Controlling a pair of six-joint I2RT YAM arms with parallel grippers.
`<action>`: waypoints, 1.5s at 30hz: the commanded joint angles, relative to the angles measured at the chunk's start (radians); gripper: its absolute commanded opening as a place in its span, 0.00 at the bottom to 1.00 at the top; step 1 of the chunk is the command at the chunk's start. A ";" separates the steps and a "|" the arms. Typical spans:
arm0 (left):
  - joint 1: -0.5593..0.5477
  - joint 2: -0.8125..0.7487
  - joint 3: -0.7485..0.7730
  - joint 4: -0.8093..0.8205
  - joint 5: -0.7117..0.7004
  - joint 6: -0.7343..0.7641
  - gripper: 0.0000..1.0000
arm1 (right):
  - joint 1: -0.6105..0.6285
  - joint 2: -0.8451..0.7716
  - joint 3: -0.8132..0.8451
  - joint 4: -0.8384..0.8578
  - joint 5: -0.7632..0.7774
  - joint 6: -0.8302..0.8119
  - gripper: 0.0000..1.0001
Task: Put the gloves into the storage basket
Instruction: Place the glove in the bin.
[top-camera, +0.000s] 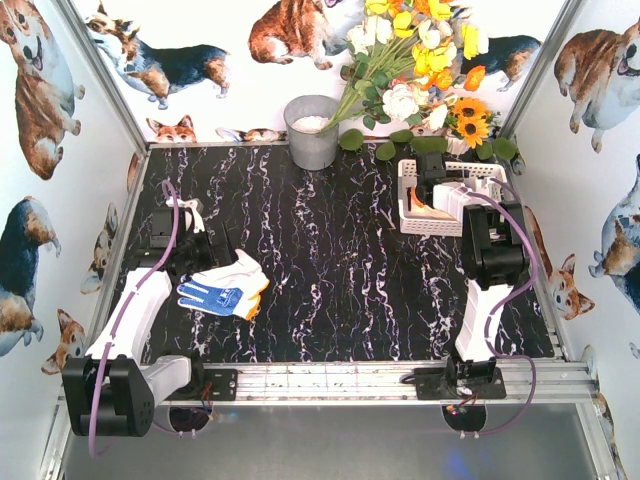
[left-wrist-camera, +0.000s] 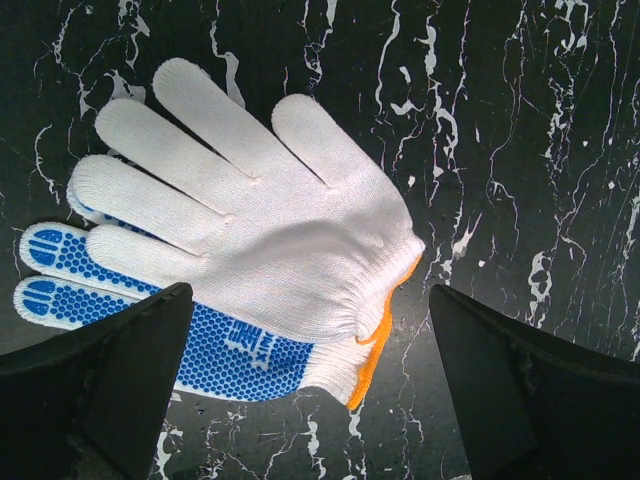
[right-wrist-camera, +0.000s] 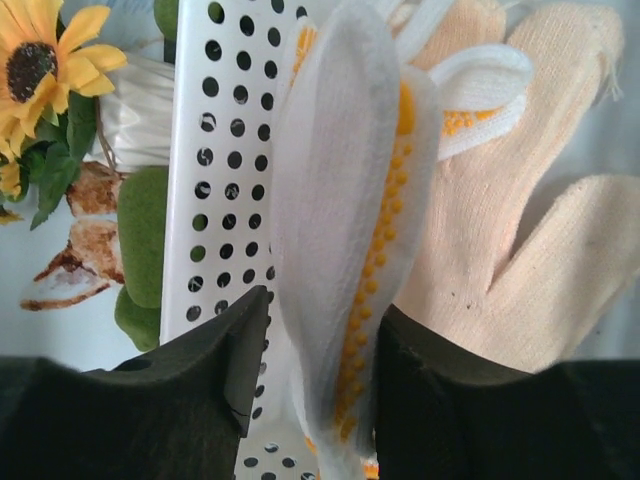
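Black marble-patterned tabletop (top-camera: 350, 280), white veining; the middle lies bare from the aluminium rail (top-camera: 330, 378) at 6 o'clock up to the grey metal bucket (top-camera: 312, 135) at 12.

Corgi-print panels (top-camera: 40, 100) close the sides and back. Artificial flower bunch (top-camera: 420, 60) at 1 o'clock leans over the bucket and the back corner.

White perforated plastic basket (top-camera: 420, 225) at 2 o'clock, close to the right panel.

Right gripper (right-wrist-camera: 320, 310) is over the basket. Its fingers are partly apart with a folded white knit glove with yellow dots (right-wrist-camera: 330, 200) between them. A sliver of basket wall shows beside one finger, so I cannot tell whether the glove is pinched. Beige knit glove (right-wrist-camera: 500, 250) lies in the basket behind it.

Left gripper (left-wrist-camera: 310, 300) at 9 o'clock, spread wide, holding nothing, above two stacked gloves. Plain white knit glove with orange cuff edge (left-wrist-camera: 260, 230) lies on top of a white glove with blue dotted palm (left-wrist-camera: 230, 350), both flat on the tabletop near the left edge.
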 joint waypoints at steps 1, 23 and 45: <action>0.013 -0.003 0.009 0.018 0.015 0.009 0.97 | 0.009 -0.076 -0.015 -0.053 -0.007 0.032 0.47; 0.015 0.007 0.009 0.022 0.031 0.008 0.97 | 0.023 -0.131 -0.106 0.010 -0.163 0.066 0.30; 0.013 0.011 0.009 0.025 0.039 0.007 0.98 | 0.038 -0.048 -0.081 -0.064 -0.270 0.388 0.00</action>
